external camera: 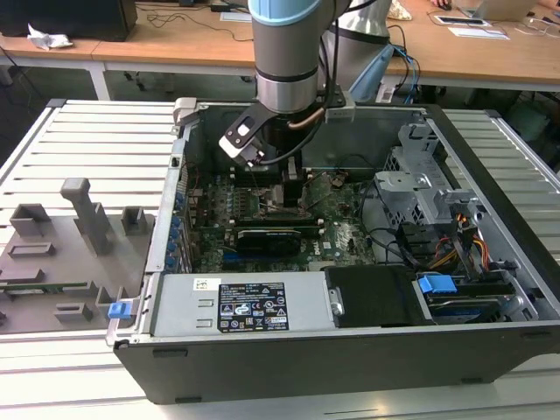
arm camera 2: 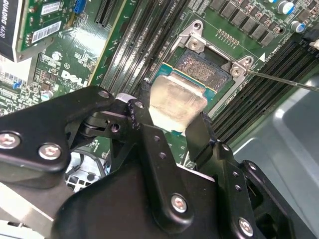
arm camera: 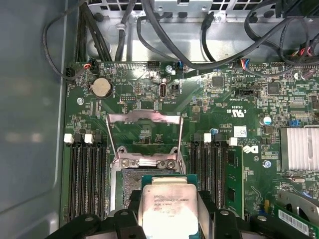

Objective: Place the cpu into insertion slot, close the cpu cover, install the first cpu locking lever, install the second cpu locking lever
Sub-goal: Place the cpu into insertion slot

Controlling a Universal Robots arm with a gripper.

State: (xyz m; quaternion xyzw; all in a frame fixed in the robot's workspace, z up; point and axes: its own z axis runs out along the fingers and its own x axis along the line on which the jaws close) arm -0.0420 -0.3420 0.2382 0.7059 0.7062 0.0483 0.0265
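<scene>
Gripping the cpu [arm camera 2: 177,102] by opposite edges, the jaws are holding it close over the insertion slot [arm camera 2: 207,67], with the cpu cover [arm camera: 144,119] hinged open.

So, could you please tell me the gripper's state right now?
The gripper is shut on the cpu, over the insertion slot.

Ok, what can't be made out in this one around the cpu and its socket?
- Second wrist view: the cpu, held in the jaws of the gripper, covers part of the insertion slot; whether they touch is unclear.
- First wrist view: the picture's edge cuts off the cpu, and the gripper body hides the slot's near corners.
- Exterior view: the arm hides the cpu and slot.
</scene>
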